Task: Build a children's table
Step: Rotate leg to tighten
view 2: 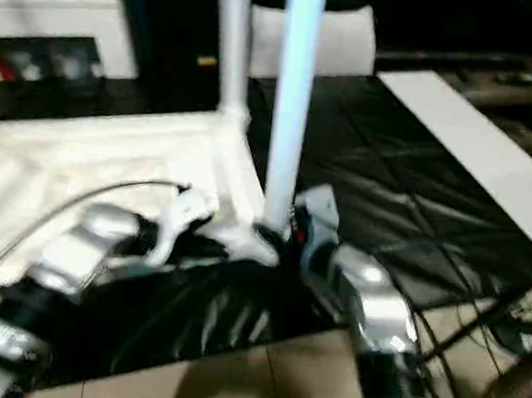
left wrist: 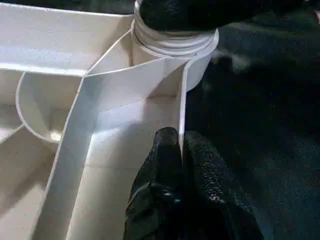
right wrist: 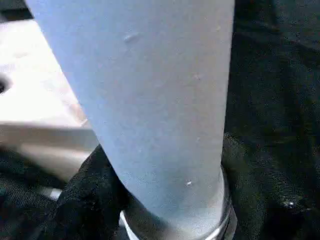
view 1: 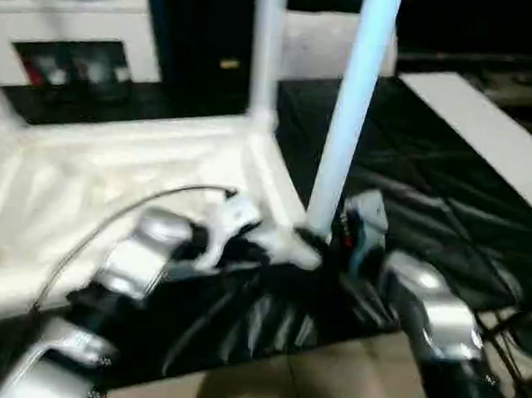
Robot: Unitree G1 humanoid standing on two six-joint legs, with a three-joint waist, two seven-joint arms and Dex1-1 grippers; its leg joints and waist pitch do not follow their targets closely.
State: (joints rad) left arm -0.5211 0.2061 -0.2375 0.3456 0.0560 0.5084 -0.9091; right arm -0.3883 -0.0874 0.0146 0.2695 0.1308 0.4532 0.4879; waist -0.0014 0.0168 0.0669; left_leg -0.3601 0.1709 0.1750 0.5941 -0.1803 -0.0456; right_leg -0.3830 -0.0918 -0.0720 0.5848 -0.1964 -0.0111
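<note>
The white tabletop point(view 1: 109, 185) lies upside down on a black cloth, ribbed underside up. One white leg point(view 1: 266, 50) stands upright in its far corner socket. A second leg point(view 1: 353, 104) stands in the near right corner socket point(left wrist: 175, 45), leaning slightly. My right gripper point(view 1: 330, 234) is shut around that leg's base just above the socket, with a black finger point(right wrist: 85, 200) wrapping the tube. Just beside that socket, my left gripper point(left wrist: 180, 145) is shut on the tabletop's thin rim wall, one finger on each side of it.
A white cabinet point(view 1: 68, 14) stands at the back left. A flat white sheet point(view 1: 495, 135) lies on the black cloth point(view 1: 416, 184) to the right. Cables point(view 1: 516, 323) run along the tan floor at the near right.
</note>
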